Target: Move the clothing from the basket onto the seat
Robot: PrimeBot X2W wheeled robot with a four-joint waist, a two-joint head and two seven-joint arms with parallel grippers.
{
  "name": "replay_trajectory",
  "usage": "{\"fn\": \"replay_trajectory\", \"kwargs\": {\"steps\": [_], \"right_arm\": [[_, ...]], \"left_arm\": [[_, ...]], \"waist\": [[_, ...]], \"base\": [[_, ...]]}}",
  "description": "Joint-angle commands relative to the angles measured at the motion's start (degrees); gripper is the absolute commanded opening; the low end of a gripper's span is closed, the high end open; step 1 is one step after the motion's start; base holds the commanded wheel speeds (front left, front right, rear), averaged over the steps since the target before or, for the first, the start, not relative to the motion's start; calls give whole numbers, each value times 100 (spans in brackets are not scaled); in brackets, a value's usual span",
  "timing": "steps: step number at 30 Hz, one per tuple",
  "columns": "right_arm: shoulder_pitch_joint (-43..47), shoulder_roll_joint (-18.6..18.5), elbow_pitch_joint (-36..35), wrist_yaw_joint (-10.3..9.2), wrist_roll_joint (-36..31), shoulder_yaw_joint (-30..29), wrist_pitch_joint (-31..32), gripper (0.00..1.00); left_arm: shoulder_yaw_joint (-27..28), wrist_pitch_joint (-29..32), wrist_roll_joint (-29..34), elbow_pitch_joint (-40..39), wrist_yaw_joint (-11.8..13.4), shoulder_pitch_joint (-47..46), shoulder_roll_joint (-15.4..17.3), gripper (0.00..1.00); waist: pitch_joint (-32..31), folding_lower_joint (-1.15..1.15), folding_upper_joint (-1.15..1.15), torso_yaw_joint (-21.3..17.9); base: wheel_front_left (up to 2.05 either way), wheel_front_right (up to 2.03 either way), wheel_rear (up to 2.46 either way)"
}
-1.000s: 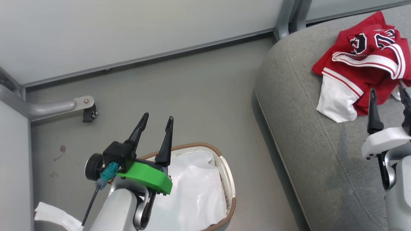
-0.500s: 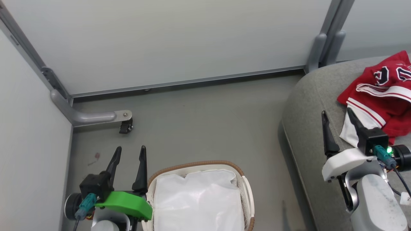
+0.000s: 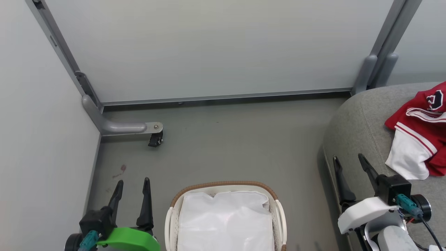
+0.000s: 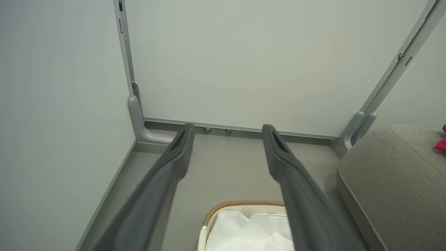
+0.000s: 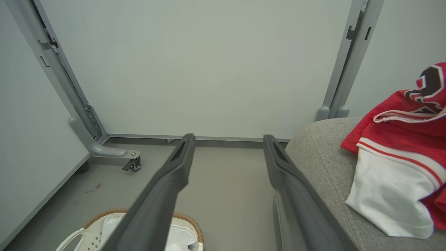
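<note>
The red clothing (image 3: 418,139) lies in a crumpled heap on the grey seat (image 3: 359,129), at the right edge of the head view. A white panel of it, with red-white striped trim, points toward the right gripper, and a black-and-white numeral shows at its top. The basket (image 3: 223,184) stands on the grey floor (image 3: 237,146), near the seat but apart from it, and inside it the white liner (image 3: 224,223) is visible. The left gripper (image 3: 133,180) is just beside the left side of the basket, its 2 fingers apart with nothing between them. The right gripper (image 3: 348,157) is in front of the seat's edge, near the clothing but not touching it. Its 2 fingers are also apart and hold nothing. A small black caster (image 3: 155,140) stands on the floor under a grey bracket.
</note>
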Motion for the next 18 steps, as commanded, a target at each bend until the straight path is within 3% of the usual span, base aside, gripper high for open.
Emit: {"fn": "replay_trajectory", "kwargs": {"steps": [1, 18], "right_arm": [[115, -24, -40, -6, 70, 0, -11, 100], [179, -23, -117, -6, 132, -17, -11, 100]], "left_arm": [[42, 5, -21, -16, 32, 103, 8, 100], [62, 5, -8, 36, 59, 97, 7, 100]], "waist": [[1, 0, 0, -10], [14, 0, 0, -118]], "base": [[0, 0, 0], [0, 0, 0]]}}
